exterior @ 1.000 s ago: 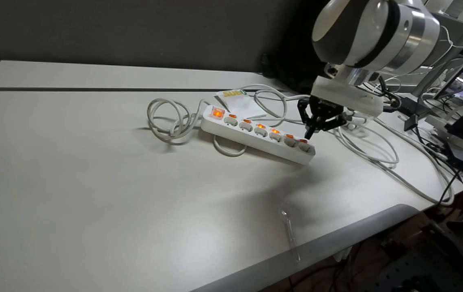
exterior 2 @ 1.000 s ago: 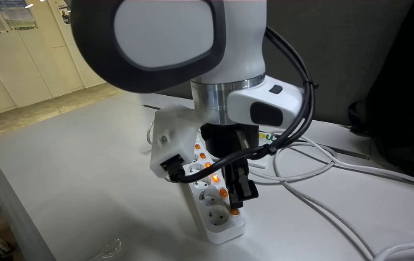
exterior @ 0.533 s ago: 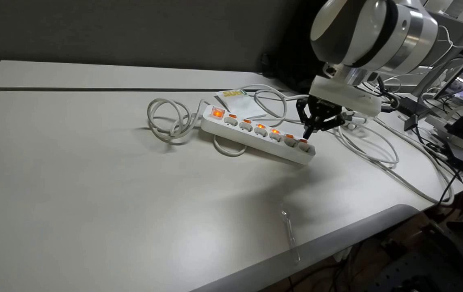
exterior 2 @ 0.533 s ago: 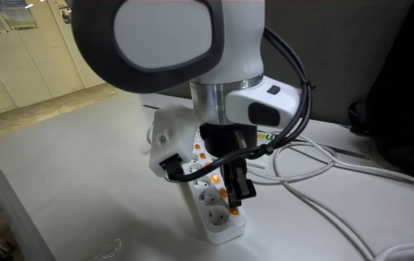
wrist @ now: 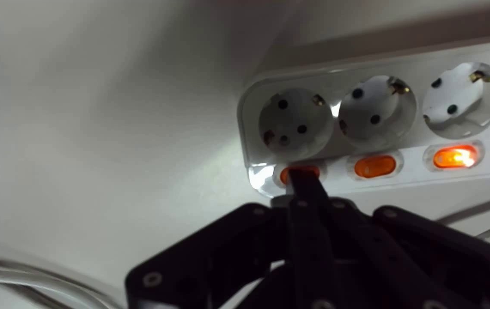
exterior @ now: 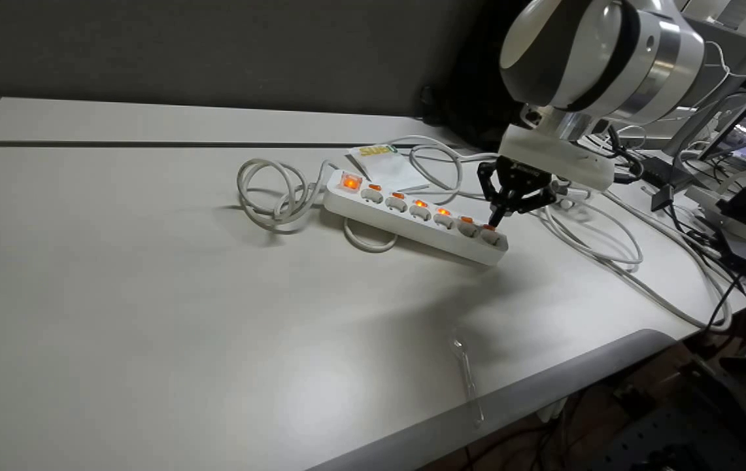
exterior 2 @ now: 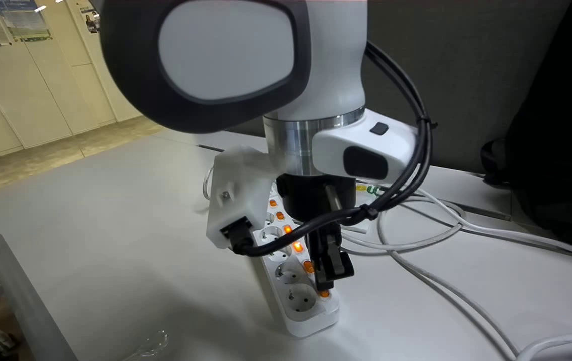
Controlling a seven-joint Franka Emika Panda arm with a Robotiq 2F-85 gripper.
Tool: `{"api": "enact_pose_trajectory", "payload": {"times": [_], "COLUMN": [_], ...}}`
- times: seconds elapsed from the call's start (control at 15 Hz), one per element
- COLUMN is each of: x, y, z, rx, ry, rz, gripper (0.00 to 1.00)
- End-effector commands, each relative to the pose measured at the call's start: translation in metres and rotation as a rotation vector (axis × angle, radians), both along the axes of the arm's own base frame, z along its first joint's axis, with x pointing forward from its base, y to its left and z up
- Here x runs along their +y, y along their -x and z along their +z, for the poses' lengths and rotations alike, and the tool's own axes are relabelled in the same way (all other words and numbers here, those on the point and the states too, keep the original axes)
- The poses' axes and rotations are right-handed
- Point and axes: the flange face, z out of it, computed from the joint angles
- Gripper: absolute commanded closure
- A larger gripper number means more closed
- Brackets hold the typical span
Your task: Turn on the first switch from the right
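Note:
A white power strip (exterior: 412, 232) lies on the table and also shows in an exterior view (exterior 2: 311, 327) and the wrist view (wrist: 335, 174). The orange end switch (exterior: 489, 227) is unlit; it shows in an exterior view (exterior 2: 325, 294) and partly in the wrist view (wrist: 286, 175). My gripper (exterior: 495, 218) is shut and empty, pointing down, its tips (exterior 2: 324, 287) over that switch. In the wrist view the fingertips (wrist: 305, 177) cover part of the switch; I cannot tell whether they press it. The neighbouring switch (wrist: 375, 166) is unlit, and the one beyond it (wrist: 455, 156) glows.
The larger main switch (exterior: 350, 182) glows at the strip's far end. Coiled white cables (exterior: 281, 196) lie beside the strip and more cables (exterior: 598, 248) lie past the gripper. A white packet (exterior: 386, 169) lies behind. A clear plastic piece (exterior: 467, 376) lies near the table edge.
My gripper has shifted slightly toward the strip and then a little down, so its tips are closer to the end switch. It has stayed shut, and the strip has not moved.

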Motion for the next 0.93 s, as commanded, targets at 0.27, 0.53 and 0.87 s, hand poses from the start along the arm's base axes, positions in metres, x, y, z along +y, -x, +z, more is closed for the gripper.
{"api": "enact_pose_trajectory", "payload": {"times": [0.27,0.53,0.87], "x": [0.0001,-0.0005,-0.0058], "y": [-0.0023,-0.0013,0.0000], "z": [-0.0018,-0.0056,-0.0050], "rx": [0.007,0.012,0.010], "ry": [-0.022,-0.031,-0.031], "rz": [-0.011,-0.022,-0.042], "gripper": [1.00,1.00,1.00]}}
